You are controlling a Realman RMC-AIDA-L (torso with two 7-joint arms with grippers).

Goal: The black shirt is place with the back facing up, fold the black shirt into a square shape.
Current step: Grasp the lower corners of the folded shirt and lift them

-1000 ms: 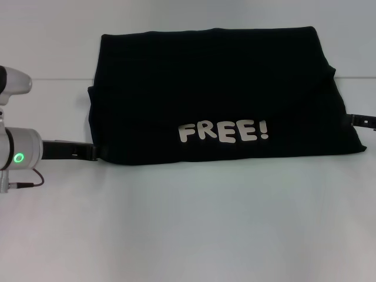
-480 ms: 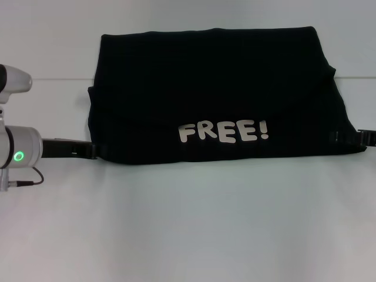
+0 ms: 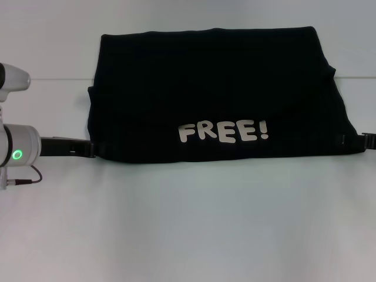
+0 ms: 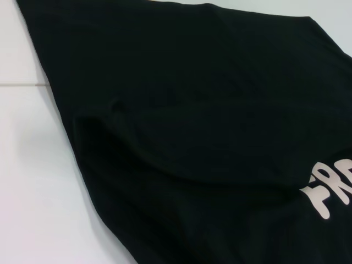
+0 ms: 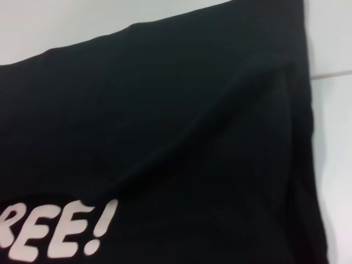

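shirt (image 3: 217, 94): centre of the white surface (image 3: 188, 223), folded once into a wide band, lettering up. left gripper (image 3: 91, 148) at lower-left corner, right gripper (image 3: 367, 141) at lower-right edge; fingers' state cannot be told. next, likely: side folds inward for a square.

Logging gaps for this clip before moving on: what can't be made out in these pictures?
- Left gripper: head view, its fingers vanish under the large black fabric shirt.
- Right gripper: head view, cut off by the picture's edge.
- Both wrist views: shirt fabric fills them, no fingers visible.
- Shirt's lower layers: hidden by the fold bearing white "FREE!" lettering.
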